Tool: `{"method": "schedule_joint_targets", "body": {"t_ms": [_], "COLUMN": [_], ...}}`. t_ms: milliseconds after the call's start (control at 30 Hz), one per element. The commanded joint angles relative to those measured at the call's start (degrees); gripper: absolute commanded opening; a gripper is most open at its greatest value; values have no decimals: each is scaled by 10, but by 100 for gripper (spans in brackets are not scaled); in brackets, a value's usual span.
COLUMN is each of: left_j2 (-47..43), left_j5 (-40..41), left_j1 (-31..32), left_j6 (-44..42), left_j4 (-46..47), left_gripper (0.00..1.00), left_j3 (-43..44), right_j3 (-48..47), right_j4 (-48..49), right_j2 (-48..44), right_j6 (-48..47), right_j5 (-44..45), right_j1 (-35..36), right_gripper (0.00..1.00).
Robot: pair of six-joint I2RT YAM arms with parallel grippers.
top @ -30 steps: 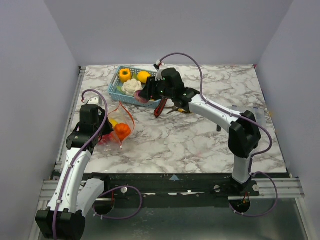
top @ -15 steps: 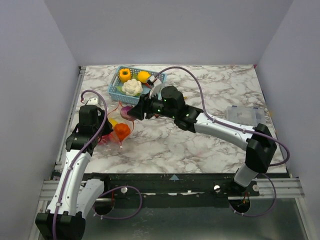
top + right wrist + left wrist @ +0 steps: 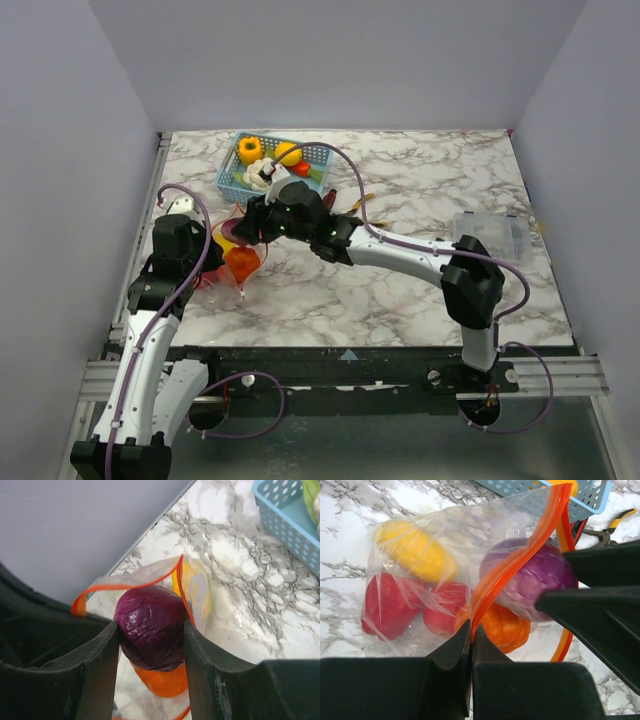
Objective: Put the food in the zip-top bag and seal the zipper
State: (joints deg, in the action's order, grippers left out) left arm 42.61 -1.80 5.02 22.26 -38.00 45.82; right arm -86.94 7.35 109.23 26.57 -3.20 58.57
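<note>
The clear zip-top bag (image 3: 420,580) lies at the table's left (image 3: 232,262), its mouth standing open. It holds yellow food (image 3: 415,552), red food (image 3: 385,605) and an orange piece (image 3: 502,625). My left gripper (image 3: 471,630) is shut on the near strip of the red-orange zipper (image 3: 520,555). My right gripper (image 3: 150,626) is shut on a purple onion (image 3: 150,630) and holds it in the bag's mouth, between the two zipper strips (image 3: 530,585). From above, the right gripper (image 3: 250,228) hangs over the bag just right of the left gripper (image 3: 205,265).
The blue basket (image 3: 228,185) stands behind the bag with a yellow pepper (image 3: 249,150), an orange-yellow fruit (image 3: 287,153) and a small red piece (image 3: 302,168). Pliers (image 3: 605,527) lie right of the basket. A clear lidded box (image 3: 487,232) sits at the right edge.
My right arm has swung from the basket leftward and nearer, carrying the purple onion to the bag's mouth. The left gripper has kept its hold on the zipper.
</note>
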Motion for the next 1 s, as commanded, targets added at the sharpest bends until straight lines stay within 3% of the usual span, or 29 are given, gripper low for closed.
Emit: {"method": "schedule_joint_targets", "body": {"t_ms": [0,67,200,300,433,700,833,967], "left_j2": [-21,-27,-34,-31,-30,-28,-26,-24], "left_j5": [-9,-7,-2,-3,-2,-2,-4,-3], "left_j1": [3,3,3,3,3,3,4,3], "left_j6": [-6,-6,-5,-5,-5,-5,-5,-5], "left_j4": [17,18,19,18,17,17,17,16], "left_gripper": [0,0,0,0,0,0,0,0], "left_j3": [-7,-8,-9,-8,-8,-8,-8,-8], "right_j3": [-60,-89,-129,-127,-122,-76,-57,-48], "right_j4": [-8,-23,-49,-50,-61,-65,-65,-64], "right_j2": [47,69,95,89,70,0,-33,-51], "right_j6": [-8,-10,-6,-4,-4,-18,-42,-71], "right_j5": [80,106,100,94,93,106,135,173], "right_j1": [19,27,30,30,30,30,30,29], "right_gripper": [1,10,46,62,76,76,69,68]}}
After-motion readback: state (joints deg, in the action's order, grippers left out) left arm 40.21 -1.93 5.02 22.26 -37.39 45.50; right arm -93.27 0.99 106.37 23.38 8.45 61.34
